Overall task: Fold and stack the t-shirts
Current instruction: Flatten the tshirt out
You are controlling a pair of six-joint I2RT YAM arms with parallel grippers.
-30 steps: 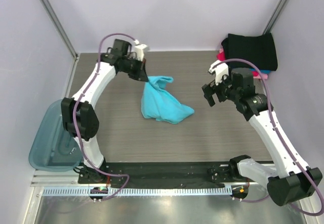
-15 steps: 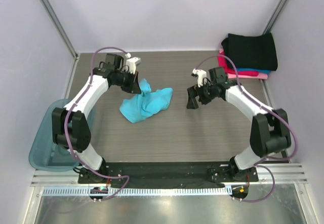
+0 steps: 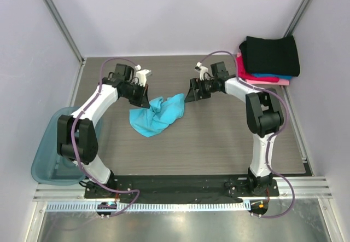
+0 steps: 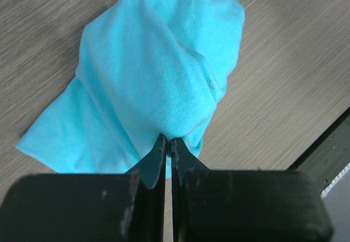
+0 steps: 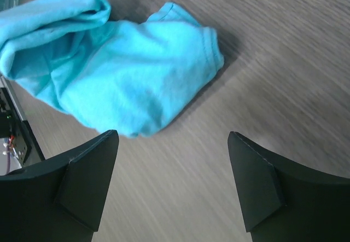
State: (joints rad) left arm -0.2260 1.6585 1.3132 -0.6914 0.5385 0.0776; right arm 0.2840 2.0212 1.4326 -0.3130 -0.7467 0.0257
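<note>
A bright turquoise t-shirt (image 3: 157, 114) lies crumpled on the table's middle left. It fills the left wrist view (image 4: 158, 72) and shows in the right wrist view (image 5: 120, 72). My left gripper (image 3: 143, 101) is shut on a pinch of its upper left edge, the jaws closed on the cloth (image 4: 170, 139). My right gripper (image 3: 191, 93) is open and empty, just right of the shirt's sleeve end, low over the table. A stack of folded shirts stands at the back right: black (image 3: 272, 54) on top, pink (image 3: 247, 76) and blue (image 3: 276, 80) below.
A translucent blue-grey plastic bin (image 3: 50, 149) sits off the table's left edge. A black rail (image 3: 180, 183) runs along the near edge. Walls close in at the back and both sides.
My left gripper has drawn the turquoise shirt left and nearer, laying it flatter. My right arm has swung left from near the stack to the shirt's right end.
</note>
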